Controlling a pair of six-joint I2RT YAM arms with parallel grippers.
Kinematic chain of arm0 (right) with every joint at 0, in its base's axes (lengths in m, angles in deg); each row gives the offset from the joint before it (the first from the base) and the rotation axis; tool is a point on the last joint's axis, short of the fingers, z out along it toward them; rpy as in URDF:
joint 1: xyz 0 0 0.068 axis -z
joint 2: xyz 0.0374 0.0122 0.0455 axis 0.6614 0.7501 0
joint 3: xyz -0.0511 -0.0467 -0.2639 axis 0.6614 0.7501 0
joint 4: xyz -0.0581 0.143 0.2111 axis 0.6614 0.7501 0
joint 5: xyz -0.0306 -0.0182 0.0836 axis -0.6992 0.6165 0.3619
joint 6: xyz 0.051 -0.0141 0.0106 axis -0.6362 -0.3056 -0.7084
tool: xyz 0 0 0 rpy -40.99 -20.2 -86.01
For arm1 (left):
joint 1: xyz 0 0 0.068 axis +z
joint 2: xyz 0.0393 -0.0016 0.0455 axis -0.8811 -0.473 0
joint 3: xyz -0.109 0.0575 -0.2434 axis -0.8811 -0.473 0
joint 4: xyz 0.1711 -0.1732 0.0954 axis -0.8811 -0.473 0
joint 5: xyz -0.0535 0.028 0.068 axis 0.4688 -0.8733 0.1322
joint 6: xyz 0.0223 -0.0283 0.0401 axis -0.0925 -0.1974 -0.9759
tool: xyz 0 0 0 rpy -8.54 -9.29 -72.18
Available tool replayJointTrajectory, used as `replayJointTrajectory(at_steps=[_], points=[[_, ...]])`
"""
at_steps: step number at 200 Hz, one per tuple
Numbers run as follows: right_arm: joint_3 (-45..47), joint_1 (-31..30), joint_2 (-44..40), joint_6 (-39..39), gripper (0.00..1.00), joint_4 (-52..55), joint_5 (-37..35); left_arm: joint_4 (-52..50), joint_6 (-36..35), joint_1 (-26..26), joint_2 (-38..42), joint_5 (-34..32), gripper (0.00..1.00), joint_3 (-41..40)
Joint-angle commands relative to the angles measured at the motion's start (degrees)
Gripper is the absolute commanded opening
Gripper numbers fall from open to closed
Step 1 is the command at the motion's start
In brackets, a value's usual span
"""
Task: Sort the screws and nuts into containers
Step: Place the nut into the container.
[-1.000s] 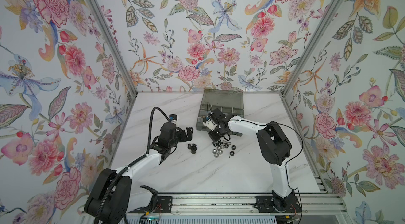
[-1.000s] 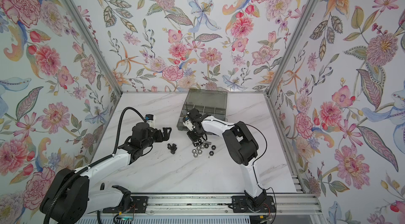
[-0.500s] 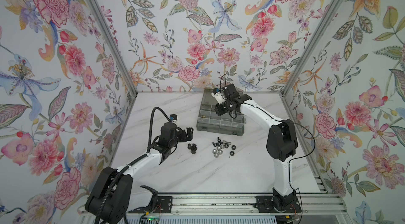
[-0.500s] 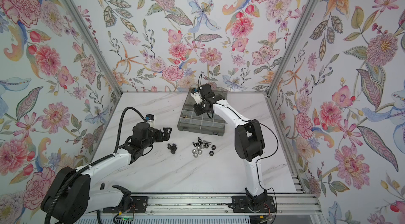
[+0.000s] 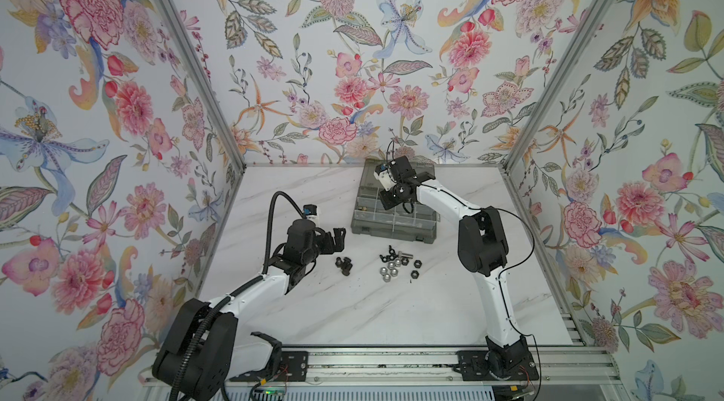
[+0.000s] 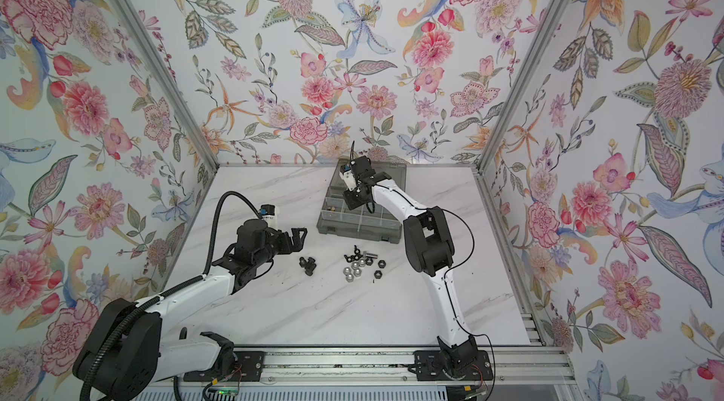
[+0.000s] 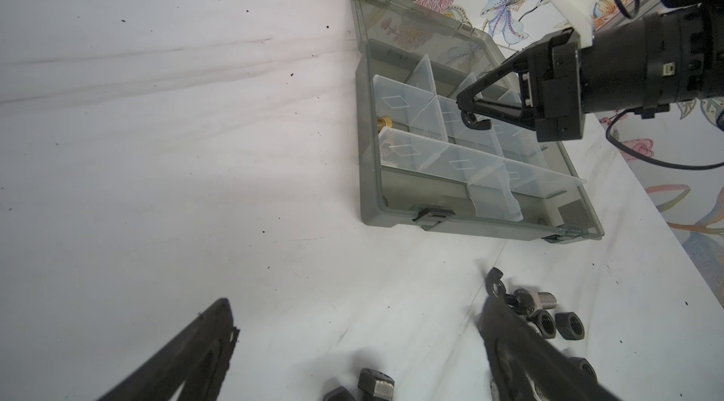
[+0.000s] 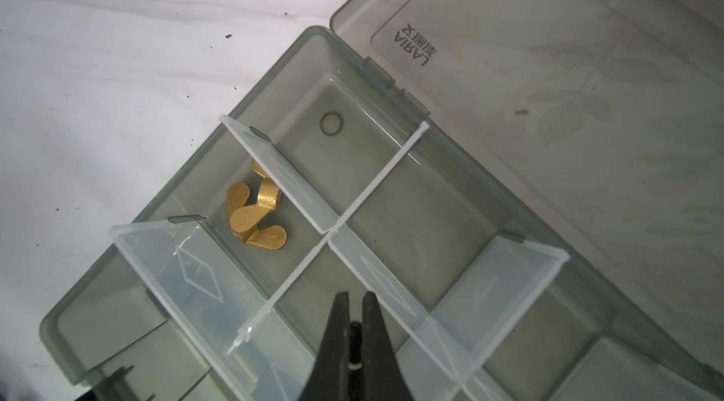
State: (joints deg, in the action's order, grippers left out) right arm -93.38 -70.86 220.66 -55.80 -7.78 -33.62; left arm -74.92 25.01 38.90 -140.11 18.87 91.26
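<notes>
Gripping one black nut (image 7: 475, 123), fingers (image 8: 374, 340) hover near two brass pieces (image 8: 245, 218).

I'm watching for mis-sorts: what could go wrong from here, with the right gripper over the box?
1. The right gripper pinches a black piece only at its very tips, over the box; it might slip early.
2. It hangs close to a divider, so the drop could land in a wrong compartment, even beside the brass pieces.
</notes>
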Motion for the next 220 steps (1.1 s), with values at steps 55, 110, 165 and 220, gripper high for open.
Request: replayJointTrajectory(at_steps=[55,110,165,220], points=[[-0.38,-0.8,0.01,1.11,0.19,0.43,-3.39,1.06,0.81,0.23,0.21,0.68,0.99,-0.59],[1.85,-0.89,-3.69,0.85,0.32,0.5,-1.89,0.91,0.86,0.25,0.72,0.52,0.99,-0.84],[13.09,-2.12,-15.11,0.72,0.4,0.45,2.26,0.82,1.1,0.19,0.55,-0.18,1.0,-0.93],[27.92,-4.83,-24.48,1.37,0.45,0.49,6.88,0.81,1.22,0.22,0.48,-0.2,0.99,-0.9]])
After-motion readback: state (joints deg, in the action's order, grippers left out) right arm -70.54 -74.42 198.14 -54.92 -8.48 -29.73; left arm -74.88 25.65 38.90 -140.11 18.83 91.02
